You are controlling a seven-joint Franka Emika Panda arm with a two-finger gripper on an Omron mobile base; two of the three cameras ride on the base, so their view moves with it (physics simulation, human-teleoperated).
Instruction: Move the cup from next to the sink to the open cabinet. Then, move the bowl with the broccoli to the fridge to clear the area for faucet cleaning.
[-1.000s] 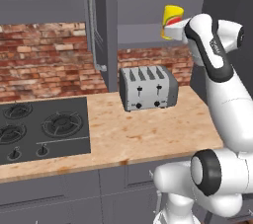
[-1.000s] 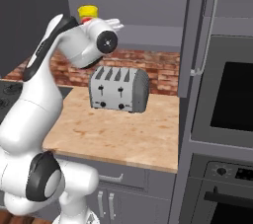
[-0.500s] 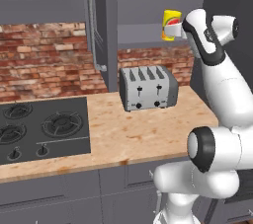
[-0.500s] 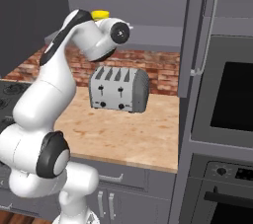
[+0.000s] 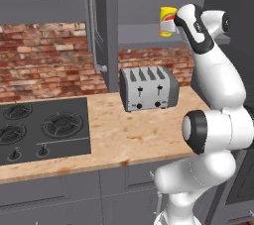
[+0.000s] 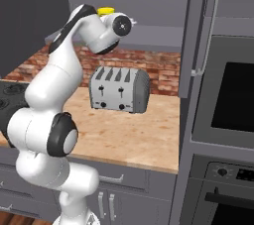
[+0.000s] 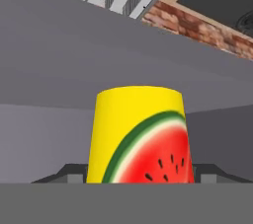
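The yellow cup (image 5: 167, 21) with a watermelon picture (image 7: 158, 154) is held upright at the level of the open cabinet's shelf (image 5: 141, 34). My gripper (image 5: 169, 25) is shut on it from the right, and its fingers flank the cup's lower sides in the hand view (image 7: 138, 174). From the right base view, only the cup's yellow rim (image 6: 105, 11) peeks above the wrist. The cabinet's door (image 5: 110, 26) stands open to the left with its silver bar handle (image 5: 95, 28). Whether the cup touches the shelf I cannot tell. The sink, bowl, broccoli and faucet are out of view.
A silver toaster (image 5: 149, 88) stands on the wood counter (image 5: 129, 137) directly under the shelf. A black hob (image 5: 44, 130) lies at the left. A tall oven unit (image 6: 228, 100) with a bar handle (image 6: 211, 30) bounds the counter on the right.
The arm has turned its wrist and elbow and carried the cup a little further in toward the cabinet shelf. The grip has stayed the same.
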